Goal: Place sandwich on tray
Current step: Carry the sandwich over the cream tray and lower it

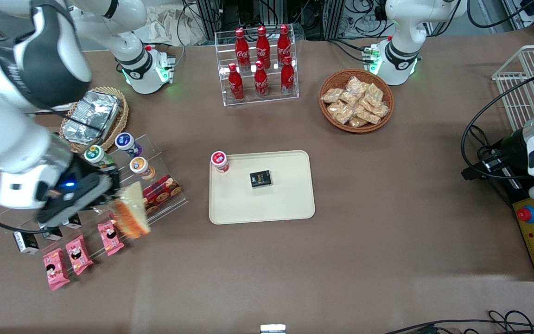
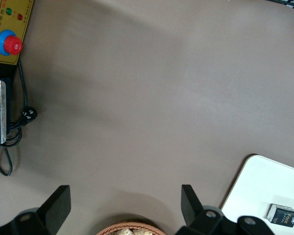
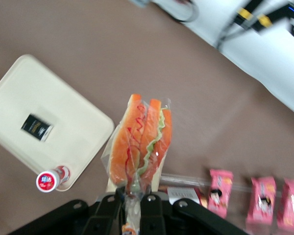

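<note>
The sandwich (image 3: 139, 142) is up off the table, pinched by its wrapper end in the right gripper (image 3: 133, 199), whose fingers are closed tight on it, so the orange cut face with its green lettuce frill points away from the wrist. From the front it hangs above the clear acrylic snack rack (image 1: 155, 185) at the working arm's end of the table, just beside the red plaid cookie pack (image 1: 161, 190) and above the pink snack packets (image 1: 78, 253).

The cream tray (image 1: 290, 204) sits flat in the middle of the table, well apart from the sandwich. On it are a small black box (image 1: 260, 179) near the centre and a red-capped little bottle (image 1: 219, 161) standing in one corner.

I'd call this the carry: pickup done, placing not yet. The next move needs the arm to travel sideways toward the tray, then lower the sandwich onto a bare stretch, most likely the strip nearer the front camera, clear of box and bottle, before letting go.
</note>
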`<act>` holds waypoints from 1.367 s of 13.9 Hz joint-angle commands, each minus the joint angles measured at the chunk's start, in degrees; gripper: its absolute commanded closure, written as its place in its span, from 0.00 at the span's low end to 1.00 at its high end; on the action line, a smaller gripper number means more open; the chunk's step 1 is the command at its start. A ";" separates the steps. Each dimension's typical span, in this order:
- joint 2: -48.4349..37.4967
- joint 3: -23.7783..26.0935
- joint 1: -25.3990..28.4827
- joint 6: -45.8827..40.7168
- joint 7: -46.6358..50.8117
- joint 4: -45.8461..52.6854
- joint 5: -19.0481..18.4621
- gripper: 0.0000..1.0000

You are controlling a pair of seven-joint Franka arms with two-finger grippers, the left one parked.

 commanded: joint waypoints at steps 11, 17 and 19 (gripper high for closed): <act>13.37 -1.43 22.88 19.67 -7.43 -6.44 -7.56 1.00; 17.94 -1.34 24.30 30.55 -9.01 -11.97 -15.40 1.00; 18.21 -1.34 24.48 36.01 -9.10 -15.84 -15.49 1.00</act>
